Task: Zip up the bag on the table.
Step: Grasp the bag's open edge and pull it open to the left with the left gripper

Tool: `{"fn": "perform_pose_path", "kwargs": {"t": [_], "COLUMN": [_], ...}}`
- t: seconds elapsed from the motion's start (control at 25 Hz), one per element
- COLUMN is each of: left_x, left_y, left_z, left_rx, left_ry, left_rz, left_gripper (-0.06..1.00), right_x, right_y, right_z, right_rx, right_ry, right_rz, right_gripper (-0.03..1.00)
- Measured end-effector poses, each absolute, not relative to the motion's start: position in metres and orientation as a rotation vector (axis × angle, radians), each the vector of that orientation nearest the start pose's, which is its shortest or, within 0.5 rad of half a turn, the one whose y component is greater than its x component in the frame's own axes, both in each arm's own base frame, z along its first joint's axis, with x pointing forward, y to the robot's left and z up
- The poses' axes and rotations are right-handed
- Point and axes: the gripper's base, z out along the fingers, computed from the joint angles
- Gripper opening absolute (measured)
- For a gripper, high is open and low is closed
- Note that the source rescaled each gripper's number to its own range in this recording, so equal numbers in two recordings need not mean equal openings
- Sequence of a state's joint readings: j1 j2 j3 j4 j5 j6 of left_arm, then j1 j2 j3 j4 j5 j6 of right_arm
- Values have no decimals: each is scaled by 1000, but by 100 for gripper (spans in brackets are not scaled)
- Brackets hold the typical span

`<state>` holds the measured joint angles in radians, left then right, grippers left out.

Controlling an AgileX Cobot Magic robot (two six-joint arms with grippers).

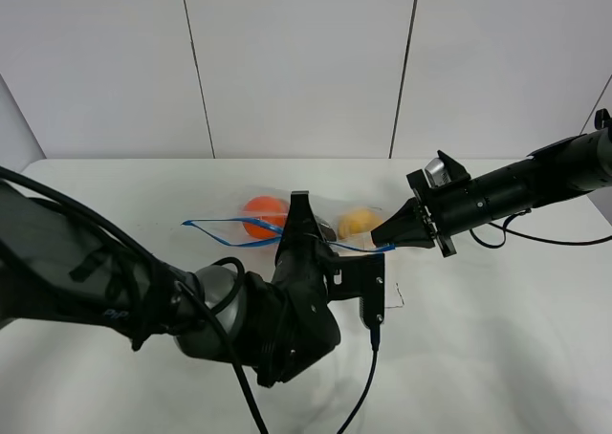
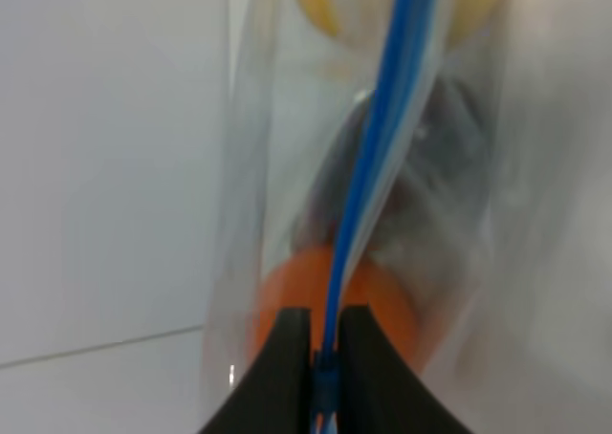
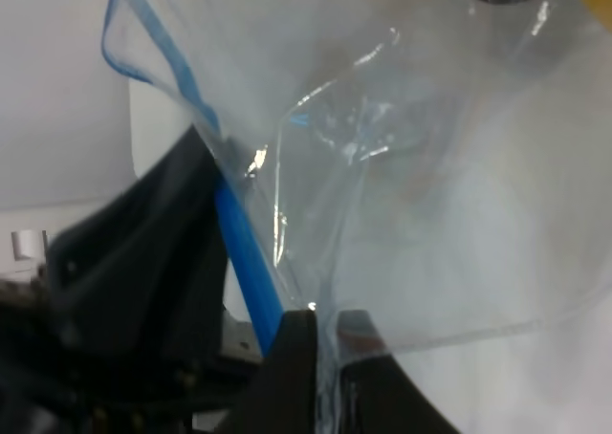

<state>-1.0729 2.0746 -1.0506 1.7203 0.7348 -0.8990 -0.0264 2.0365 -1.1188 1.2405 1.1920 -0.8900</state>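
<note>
While bag (image 1: 263,214) runs side-to-side on table (image 1: 497,338), left end effector (image 2: 323,358) and right end effector (image 3: 325,358) pinched shut on zipper strip (image 2: 382,147).

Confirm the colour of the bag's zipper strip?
Blue zipper strip, clearest in the left wrist view.

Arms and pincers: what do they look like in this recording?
Both are matte black. The left arm is bulky, with a rounded silver-grey joint, looping black cables and pale lettering too blurred to read. The right arm is a slim tube with a silvery part near the wrist and a thin black cable. The left pincer and right pincer are black and tapered.
</note>
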Motion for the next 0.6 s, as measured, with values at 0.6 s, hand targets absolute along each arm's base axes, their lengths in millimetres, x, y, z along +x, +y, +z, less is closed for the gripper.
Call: {"fn": "perform_pose_path", "kwargs": {"t": [0.6], "left_x": [284], "left_y": [-266], "left_z": [132], "left_rx": [1554], "left_ry": [1627], "left_rz": [798], "left_gripper": [0], "right_x": [352], "right_y": [71], "right_z": [145], "right_rx": [-90], "right_ry": [2610], "right_rz": [1558], "right_gripper": [0]}}
